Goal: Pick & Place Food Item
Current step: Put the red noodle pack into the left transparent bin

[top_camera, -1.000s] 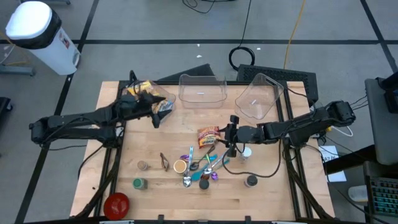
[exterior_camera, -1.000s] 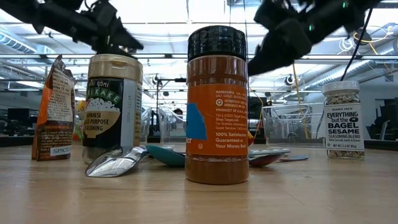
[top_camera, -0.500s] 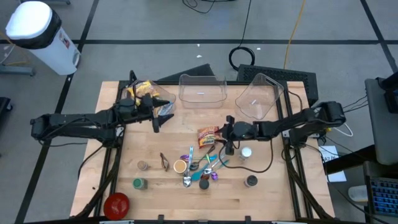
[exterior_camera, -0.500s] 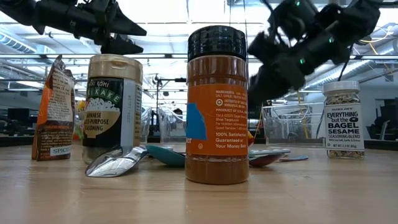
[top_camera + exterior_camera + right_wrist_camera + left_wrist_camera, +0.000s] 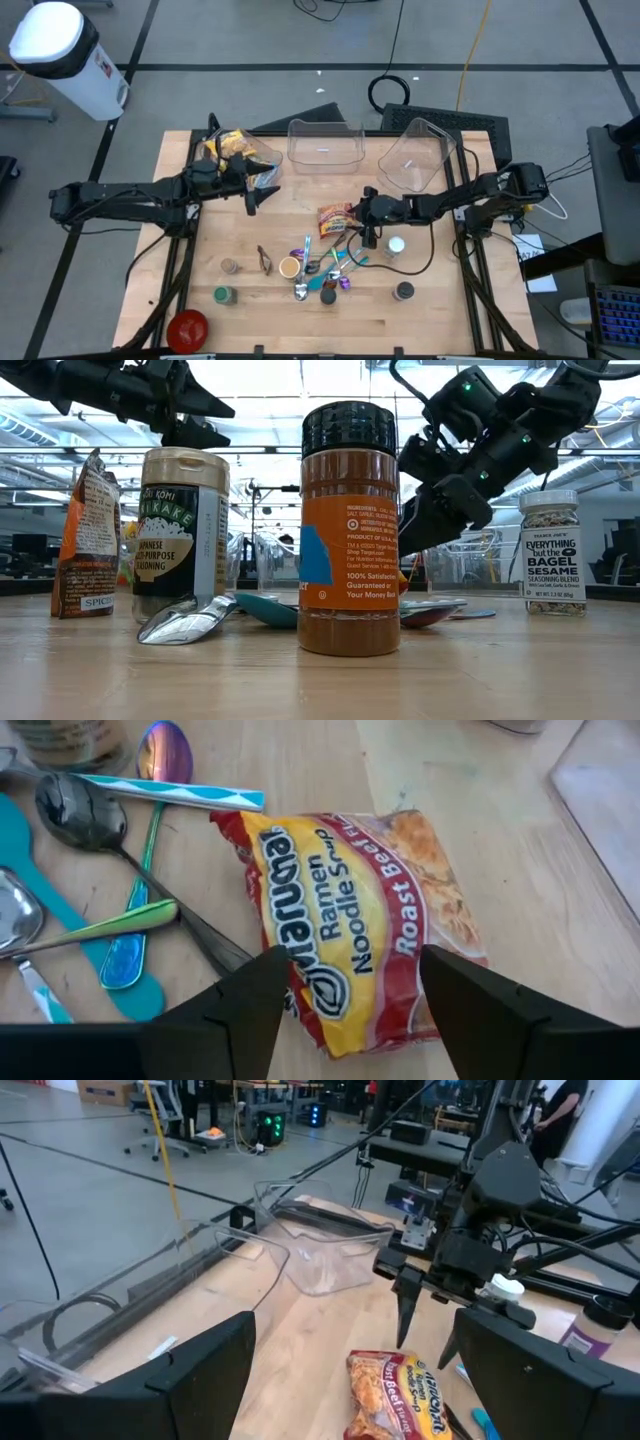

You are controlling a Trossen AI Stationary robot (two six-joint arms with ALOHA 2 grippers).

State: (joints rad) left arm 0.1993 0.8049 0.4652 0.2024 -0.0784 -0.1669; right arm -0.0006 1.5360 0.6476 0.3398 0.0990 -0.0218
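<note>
Above the ramen packet, jaws spread.

High view: the right gripper (image 5: 366, 213) hangs beside the ramen noodle packet (image 5: 335, 219) mid-table, spoons (image 5: 318, 264) crowding its near side, bare wood toward the clear bins (image 5: 325, 146); it has slid closer to the packet. Left gripper (image 5: 252, 180), wide open, waits near the snack bags (image 5: 228, 148). Right wrist view: fingers (image 5: 240, 1010) straddle the packet (image 5: 355, 935), nothing gripped.

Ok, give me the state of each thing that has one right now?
Right gripper: open, above the ramen.
Left gripper: open, empty, in the air.
Maruchan ramen packet: flat on the table, sealed, not gripped.
Left clear bin: upright, holding snack bags.
Right clear bin: upright.
Orange spice bottle: upright, capped.
</note>
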